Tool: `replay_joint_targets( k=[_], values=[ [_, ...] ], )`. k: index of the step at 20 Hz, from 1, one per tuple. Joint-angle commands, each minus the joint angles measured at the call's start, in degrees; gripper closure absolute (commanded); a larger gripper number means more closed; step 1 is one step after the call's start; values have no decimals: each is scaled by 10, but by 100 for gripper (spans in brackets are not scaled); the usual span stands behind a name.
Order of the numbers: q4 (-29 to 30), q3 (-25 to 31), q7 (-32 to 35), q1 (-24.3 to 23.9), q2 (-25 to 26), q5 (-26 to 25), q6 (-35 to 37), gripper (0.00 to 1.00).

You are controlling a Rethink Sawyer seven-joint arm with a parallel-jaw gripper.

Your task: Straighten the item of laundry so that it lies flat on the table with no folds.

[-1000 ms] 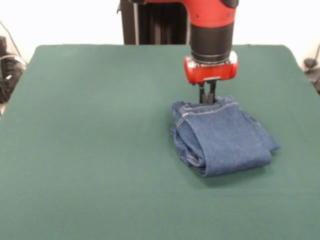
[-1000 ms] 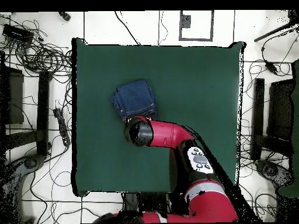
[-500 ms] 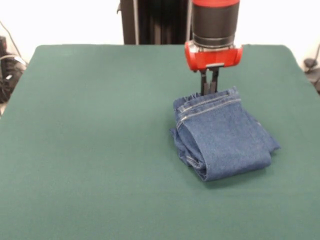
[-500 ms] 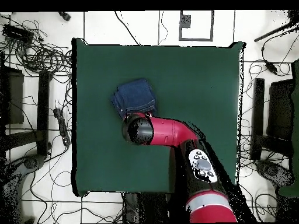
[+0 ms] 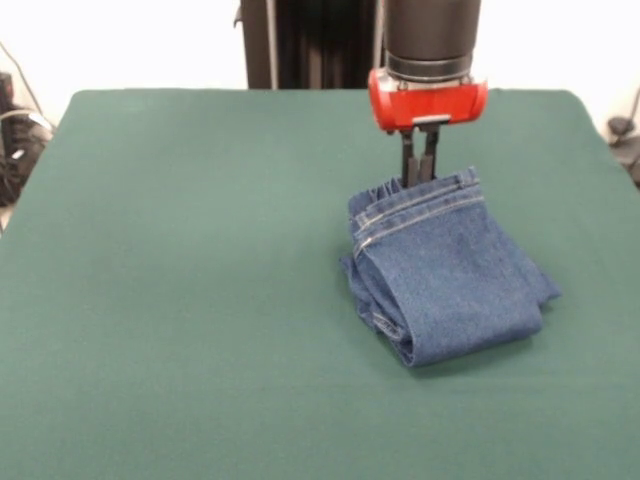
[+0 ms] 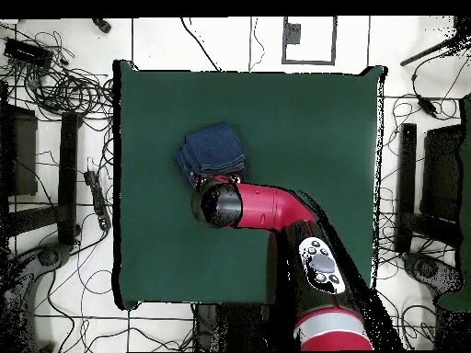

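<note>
The blue denim jeans (image 5: 445, 272) lie folded in a thick bundle on the right half of the dark green table (image 5: 180, 280). Several layers show at the bundle's left edge, and a pale-stitched hem runs along its far edge. My gripper (image 5: 418, 178) comes straight down at that far edge, shut on the hem, which is lifted a little off the table. In the overhead view the jeans (image 6: 210, 152) lie left of the table's middle (image 6: 304, 129), and the arm's wrist (image 6: 217, 204) covers the gripper.
Cables and stands lie on the floor round the table in the overhead view (image 6: 55, 92). The robot's black pedestal (image 5: 300, 45) stands at the table's far side.
The gripper has risen a little with the jeans' far hem in it, and that edge has lifted. The arm's elbow has swung in the overhead view.
</note>
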Motion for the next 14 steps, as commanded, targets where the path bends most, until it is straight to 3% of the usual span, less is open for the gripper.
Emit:
replay_joint_targets(
  k=[1,14],
  values=[
    [4,68,24,8,9,-9,46,100],
    [1,56,16,17,-36,-3,124,100]
  ],
)
